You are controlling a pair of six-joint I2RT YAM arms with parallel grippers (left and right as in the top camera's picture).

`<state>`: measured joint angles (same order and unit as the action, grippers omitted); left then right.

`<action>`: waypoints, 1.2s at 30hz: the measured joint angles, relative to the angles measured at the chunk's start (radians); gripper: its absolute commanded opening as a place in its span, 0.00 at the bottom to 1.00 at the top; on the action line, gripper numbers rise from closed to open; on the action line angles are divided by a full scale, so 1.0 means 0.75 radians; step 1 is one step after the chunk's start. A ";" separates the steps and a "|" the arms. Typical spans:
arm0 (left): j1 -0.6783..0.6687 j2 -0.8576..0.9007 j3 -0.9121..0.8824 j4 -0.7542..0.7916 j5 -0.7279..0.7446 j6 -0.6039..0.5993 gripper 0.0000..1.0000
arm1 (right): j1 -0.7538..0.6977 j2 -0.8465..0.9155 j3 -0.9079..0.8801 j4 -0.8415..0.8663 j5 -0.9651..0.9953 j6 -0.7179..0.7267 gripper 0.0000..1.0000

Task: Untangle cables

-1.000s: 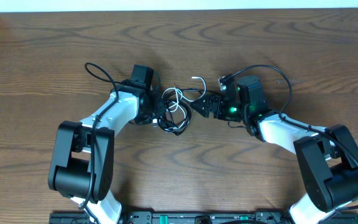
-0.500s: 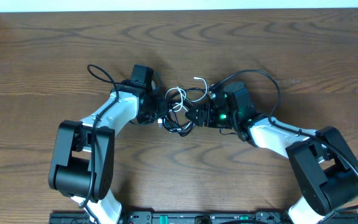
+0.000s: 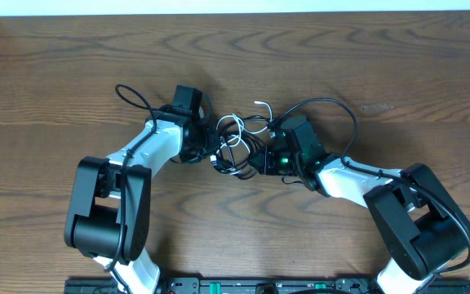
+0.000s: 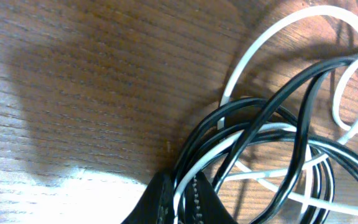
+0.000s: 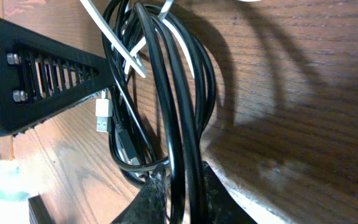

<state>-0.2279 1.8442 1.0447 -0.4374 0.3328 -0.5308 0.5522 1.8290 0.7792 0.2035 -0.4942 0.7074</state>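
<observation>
On the table (image 3: 64,73), a little behind centre, you've got both arms meeting at one knot. Your right arm (image 3: 357,175) has swung left since a second ago, when it sat clear of the pile. Your left arm (image 3: 149,147) has hardly moved.

Your right gripper (image 5: 180,190), spread wide a second ago, is now clenched on a couple of black strands running up between its fingers. Your left gripper (image 4: 180,198) has pinched down too, with a white and a black strand caught at its tips. The two sit just apart, with the tangle between them.

As for the cables (image 3: 233,145), they're still one bundle, nothing separated. The black cables (image 4: 272,146) loop over each other several times. The white cable (image 4: 272,34) threads through them. A white plug (image 5: 103,116) and a black plug (image 5: 127,148) lie together at the left edge of the loops.

My read is that you've gone from reaching to a two-sided hold, so the untangling itself hasn't started. Pulling apart is likely next. Check both grips aren't on the same loop, or it'll tighten.
</observation>
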 measured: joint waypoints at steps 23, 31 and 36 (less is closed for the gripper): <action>0.308 -0.212 0.000 0.010 0.468 -0.066 0.07 | 0.000 0.000 0.000 -0.002 0.032 0.000 0.01; 0.306 -0.212 0.000 -0.037 0.297 0.004 0.08 | 0.000 0.000 0.000 -0.002 0.042 0.000 0.01; 0.306 -0.212 0.000 -0.047 0.141 0.046 0.08 | 0.000 0.000 0.000 -0.002 0.046 0.000 0.01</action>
<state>0.0017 1.6852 1.0447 -0.4725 0.4385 -0.4965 0.5522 1.8290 0.7792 0.2020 -0.4599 0.7074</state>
